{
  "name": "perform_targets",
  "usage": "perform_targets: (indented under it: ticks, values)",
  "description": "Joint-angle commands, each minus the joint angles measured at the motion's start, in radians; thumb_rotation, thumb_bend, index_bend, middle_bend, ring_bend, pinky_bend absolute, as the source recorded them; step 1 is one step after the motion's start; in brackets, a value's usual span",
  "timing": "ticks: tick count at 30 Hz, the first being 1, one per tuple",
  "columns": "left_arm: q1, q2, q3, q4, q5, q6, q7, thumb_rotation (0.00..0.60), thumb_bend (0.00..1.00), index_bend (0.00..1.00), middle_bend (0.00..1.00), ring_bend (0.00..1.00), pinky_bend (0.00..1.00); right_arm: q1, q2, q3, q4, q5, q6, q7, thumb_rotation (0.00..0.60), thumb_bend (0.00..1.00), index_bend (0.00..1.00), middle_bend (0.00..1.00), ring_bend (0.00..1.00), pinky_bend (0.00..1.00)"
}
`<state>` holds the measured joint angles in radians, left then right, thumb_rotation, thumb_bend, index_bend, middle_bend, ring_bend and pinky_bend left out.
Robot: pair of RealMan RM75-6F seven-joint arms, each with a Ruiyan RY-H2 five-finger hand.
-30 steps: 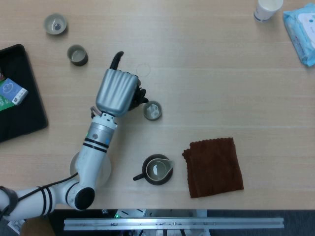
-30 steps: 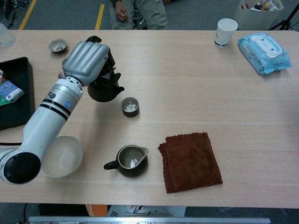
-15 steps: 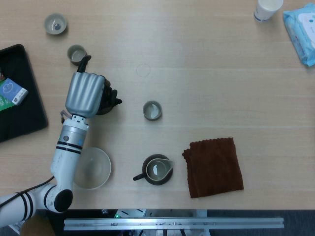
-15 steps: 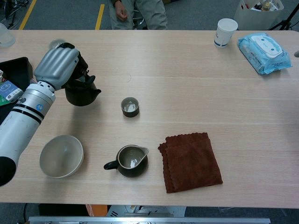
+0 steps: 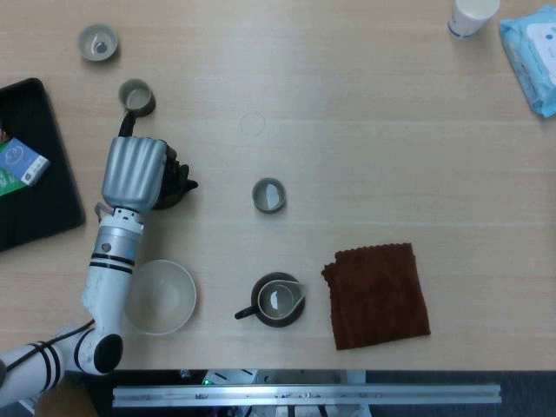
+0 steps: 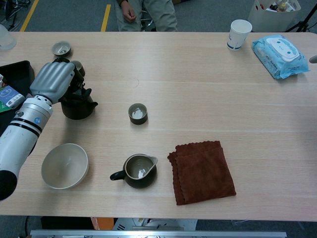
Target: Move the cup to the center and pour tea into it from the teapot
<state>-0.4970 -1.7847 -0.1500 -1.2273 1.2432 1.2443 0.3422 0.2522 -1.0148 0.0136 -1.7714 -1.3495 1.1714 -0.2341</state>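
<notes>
The small grey-green cup (image 5: 269, 195) (image 6: 137, 113) stands alone near the middle of the table, with something pale inside it. The dark teapot (image 5: 176, 185) (image 6: 79, 108) is well to its left, upright, spout pointing right. My left hand (image 5: 135, 172) (image 6: 52, 82) reaches the teapot from its left side and grips it; its handle is hidden under the fingers. I cannot tell whether the pot rests on the wood. A grey sliver (image 6: 312, 59) at the chest view's right edge may be my right hand.
Two small cups (image 5: 97, 41) (image 5: 136, 96) stand behind the left hand. A black tray (image 5: 35, 165) lies at the far left. A pale bowl (image 5: 160, 296), a dark pitcher (image 5: 278, 300) and a brown cloth (image 5: 378, 294) line the front. A paper cup (image 5: 473, 16) and wipes pack (image 5: 532, 52) sit far right.
My left hand has carried the teapot leftwards, away from the cup, and lower. The cup stayed put. A grey sliver has edged in at the chest view's right border.
</notes>
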Motion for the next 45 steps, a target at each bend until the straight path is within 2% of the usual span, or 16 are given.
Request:
perform_targets:
  ticks: [1, 14, 19, 31, 45]
  values:
    - [0.003, -0.006, -0.001, 0.012, -0.002, -0.004, -0.003, 0.529, 0.35, 0.92, 1.0, 0.84, 0.15, 0.0, 0.001, -0.001, -0.001, -0.001, 0.0, 0.0, 0.6, 0.21, 0.14, 0.1, 0.0, 0.05]
    - [0.017, -0.036, -0.008, 0.067, 0.0, -0.01, -0.056, 0.539, 0.35, 0.91, 1.0, 0.81, 0.15, 0.002, 0.001, -0.001, -0.003, 0.003, -0.004, -0.002, 0.6, 0.21, 0.14, 0.1, 0.0, 0.05]
    - [0.02, -0.036, -0.012, 0.071, 0.003, -0.012, -0.069, 0.551, 0.35, 0.87, 0.99, 0.77, 0.15, 0.0, 0.002, -0.001, -0.004, 0.006, -0.002, -0.003, 0.6, 0.21, 0.14, 0.1, 0.0, 0.05]
    - [0.03, -0.013, -0.018, 0.035, -0.002, -0.023, -0.075, 0.542, 0.35, 0.74, 0.84, 0.62, 0.15, -0.003, 0.009, -0.003, -0.009, 0.007, -0.001, 0.006, 0.6, 0.21, 0.14, 0.1, 0.0, 0.05]
    - [0.034, 0.013, -0.035, -0.01, -0.051, -0.058, -0.049, 0.529, 0.35, 0.67, 0.74, 0.56, 0.15, -0.008, 0.018, -0.006, -0.006, 0.015, -0.003, 0.018, 0.6, 0.21, 0.14, 0.1, 0.0, 0.05]
